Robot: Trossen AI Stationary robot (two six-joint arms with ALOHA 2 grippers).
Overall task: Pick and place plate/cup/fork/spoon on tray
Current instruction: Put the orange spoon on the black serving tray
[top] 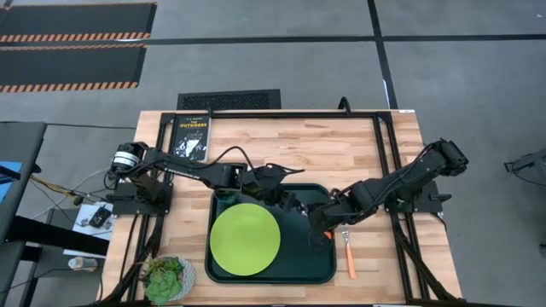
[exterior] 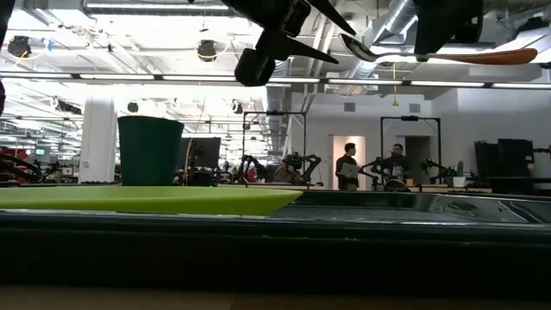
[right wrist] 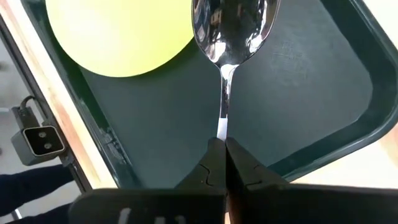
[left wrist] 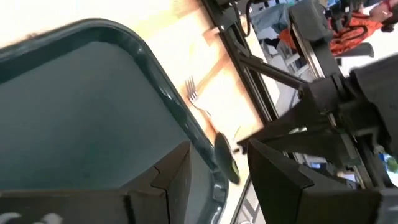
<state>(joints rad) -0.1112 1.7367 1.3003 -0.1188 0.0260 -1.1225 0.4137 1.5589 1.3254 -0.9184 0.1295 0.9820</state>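
Observation:
The dark green tray (top: 320, 273) lies in the middle of the table. The lime-green plate (top: 245, 240) lies flat on its left half, and the dark teal cup (exterior: 151, 151) stands upright by its far left corner. My right gripper (right wrist: 224, 146) is shut on the spoon (right wrist: 231, 28) above the tray's right part. The fork (top: 348, 253) lies on the table just right of the tray, tines toward the far edge. My left gripper (left wrist: 217, 146) is open and empty above the tray's far middle (top: 294, 205). My right gripper pinches the spoon's thin metal neck (right wrist: 222, 121) between its two fingers, well behind the bowl, near the handle. The bowl (exterior: 366, 47) sticks out past the fingertips, and the red-orange handle (exterior: 508, 57) reaches out the other side. The spoon hangs about level, lifted clear above the tray.
A black book (top: 190, 136) lies at the table's far left. A small bowl of green leaves (top: 168, 277) stands at the near left corner. Bare wood shows right of the fork and beyond the tray's far rim. People (exterior: 349, 168) stand far back in the room.

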